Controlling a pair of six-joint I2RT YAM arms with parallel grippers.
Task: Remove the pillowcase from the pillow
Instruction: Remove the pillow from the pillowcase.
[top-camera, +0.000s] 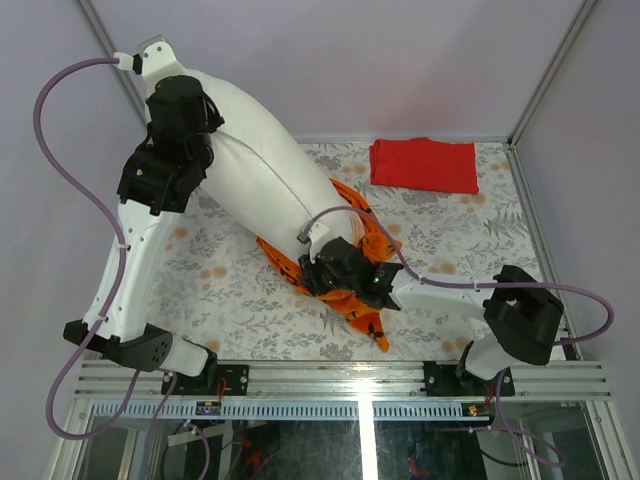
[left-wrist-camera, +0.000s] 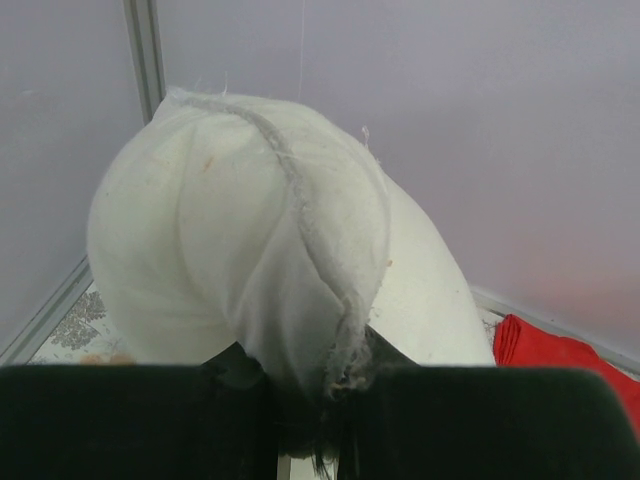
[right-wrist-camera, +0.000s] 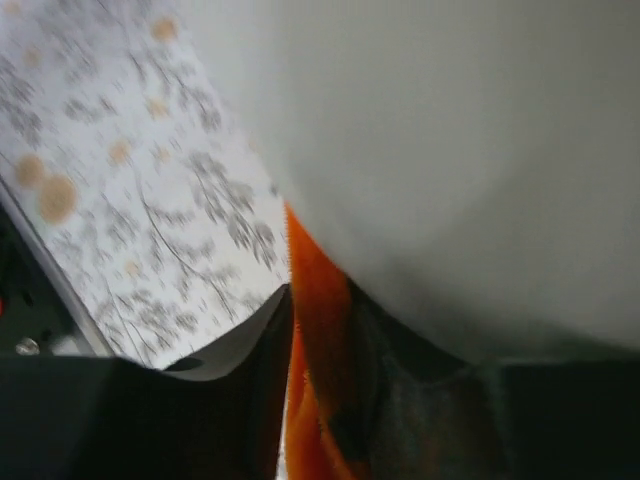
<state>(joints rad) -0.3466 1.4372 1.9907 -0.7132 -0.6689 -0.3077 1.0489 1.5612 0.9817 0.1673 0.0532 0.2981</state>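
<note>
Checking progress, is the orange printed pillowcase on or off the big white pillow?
Mostly off: the orange printed pillowcase bunches around only the plump white pillow's near end.

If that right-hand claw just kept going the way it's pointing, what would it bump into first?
Probably the orange pillowcase, bunched right before the right gripper; the white pillow lies just behind it.

The orange pillowcase (right-wrist-camera: 315, 290) is sitting in the gap between the two dark jaws. The big white pillow (right-wrist-camera: 470, 170) is bulging just past the jaws, touching the orange cloth. The flowery table cover (right-wrist-camera: 130, 170) is lying farther out, beside the pillow.
</note>
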